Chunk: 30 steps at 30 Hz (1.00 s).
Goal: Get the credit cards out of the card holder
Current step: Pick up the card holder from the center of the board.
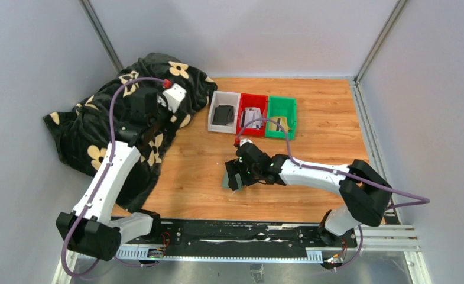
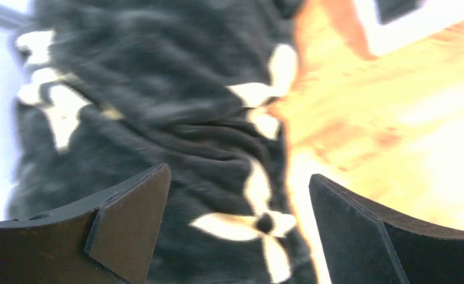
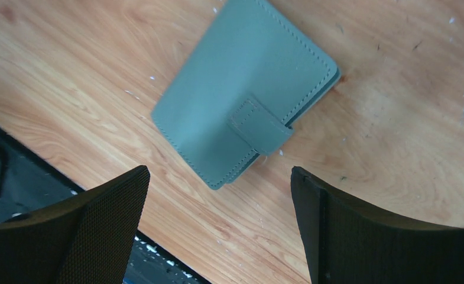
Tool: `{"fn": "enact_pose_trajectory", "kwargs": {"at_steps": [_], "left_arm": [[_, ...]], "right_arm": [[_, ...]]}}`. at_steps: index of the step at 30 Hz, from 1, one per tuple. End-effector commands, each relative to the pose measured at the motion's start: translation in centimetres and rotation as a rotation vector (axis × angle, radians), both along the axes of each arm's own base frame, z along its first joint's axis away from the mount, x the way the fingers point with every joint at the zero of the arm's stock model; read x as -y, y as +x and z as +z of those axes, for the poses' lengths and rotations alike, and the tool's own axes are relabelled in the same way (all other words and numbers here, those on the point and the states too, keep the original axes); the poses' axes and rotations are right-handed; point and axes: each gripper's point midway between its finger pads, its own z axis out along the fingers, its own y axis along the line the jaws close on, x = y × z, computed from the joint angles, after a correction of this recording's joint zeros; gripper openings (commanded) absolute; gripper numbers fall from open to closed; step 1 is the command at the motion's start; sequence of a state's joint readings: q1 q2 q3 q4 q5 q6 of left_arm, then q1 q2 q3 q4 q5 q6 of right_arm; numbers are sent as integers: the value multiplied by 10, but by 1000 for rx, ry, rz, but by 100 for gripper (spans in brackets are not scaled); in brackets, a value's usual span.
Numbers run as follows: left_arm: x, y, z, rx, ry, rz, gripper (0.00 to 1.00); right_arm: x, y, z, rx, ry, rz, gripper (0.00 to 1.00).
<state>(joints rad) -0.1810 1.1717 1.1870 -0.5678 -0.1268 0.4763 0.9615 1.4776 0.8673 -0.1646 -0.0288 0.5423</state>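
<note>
The sage grey-green card holder point(image 3: 241, 100) lies closed on the wooden table, its small tab fastened. In the top view only its edge point(image 1: 226, 180) shows under my right gripper point(image 1: 236, 176). My right gripper point(image 3: 217, 177) is open and empty, hovering just above the holder's near corner without touching it. A black card point(image 1: 222, 114) lies in the white tray, a silvery-white card point(image 1: 252, 117) in the red tray, and a yellowish card point(image 1: 282, 123) in the green tray. My left gripper point(image 1: 153, 121) is open and empty over the blanket; it also shows in the left wrist view point(image 2: 238, 174).
A white tray point(image 1: 213, 112), a red tray point(image 1: 253, 96) and a green tray point(image 1: 282, 99) stand side by side at the back centre. A black blanket with cream flowers point(image 1: 93, 136) is heaped on the left, also in the left wrist view point(image 2: 176, 106). Grey walls enclose the table.
</note>
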Motion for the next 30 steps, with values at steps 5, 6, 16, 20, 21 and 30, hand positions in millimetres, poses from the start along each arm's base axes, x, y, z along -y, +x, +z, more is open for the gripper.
{"fn": "enact_pose_trajectory", "kwargs": {"at_steps": [5, 6, 16, 20, 21, 30], "left_arm": [[64, -65, -57, -262, -137, -214, 100], [65, -67, -58, -267, -148, -220, 100], [76, -81, -74, -289, -197, -283, 100], [76, -80, -77, -274, -193, -291, 100], [77, -81, -77, -278, -194, -295, 100], [84, -94, -95, -338, -196, -376, 100]], "right_arm": [[4, -5, -25, -23, -121, -79, 94], [2, -5, -27, -33, -124, -83, 94], [-22, -9, -48, -146, 8, -150, 86], [-24, -8, -54, -197, 51, -199, 76], [-24, -7, -55, -205, 53, -211, 74], [-47, 8, -34, -137, 188, -191, 24]]}}
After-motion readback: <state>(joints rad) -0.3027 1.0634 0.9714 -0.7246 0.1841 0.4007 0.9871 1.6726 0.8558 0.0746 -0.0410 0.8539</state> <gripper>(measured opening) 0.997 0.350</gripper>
